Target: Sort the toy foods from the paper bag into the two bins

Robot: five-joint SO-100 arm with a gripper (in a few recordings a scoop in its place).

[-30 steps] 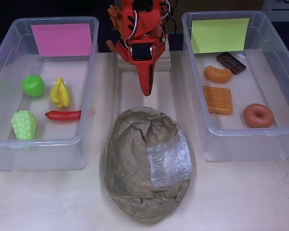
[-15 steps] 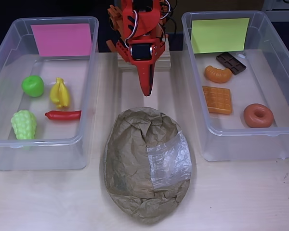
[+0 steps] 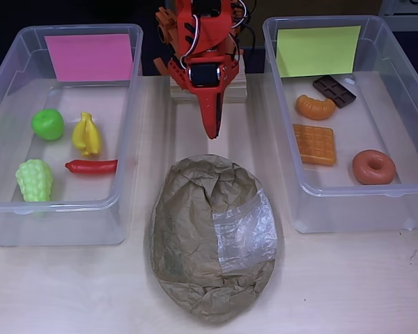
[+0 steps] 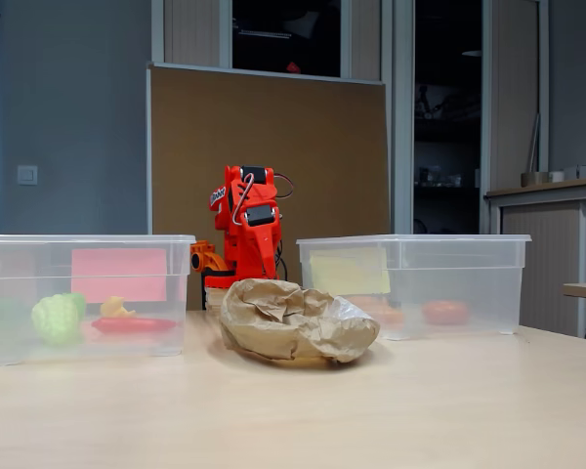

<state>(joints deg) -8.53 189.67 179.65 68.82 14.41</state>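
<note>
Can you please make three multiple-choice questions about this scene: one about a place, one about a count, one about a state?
1. Where does the red chili lie?
A. in the bin with the pink card
B. in the bin with the yellow-green card
C. on the paper bag

2. How many toys lie in the bin with the yellow-green card?
A. two
B. four
C. six

3. What does the gripper hold?
A. the donut
B. the bananas
C. nothing

Answers:
1 A: the chili lies by the grapes under the pink card.
2 B: chocolate bar, croissant, waffle, donut.
3 C: its fingers taper to a bare tip above the table.
</note>
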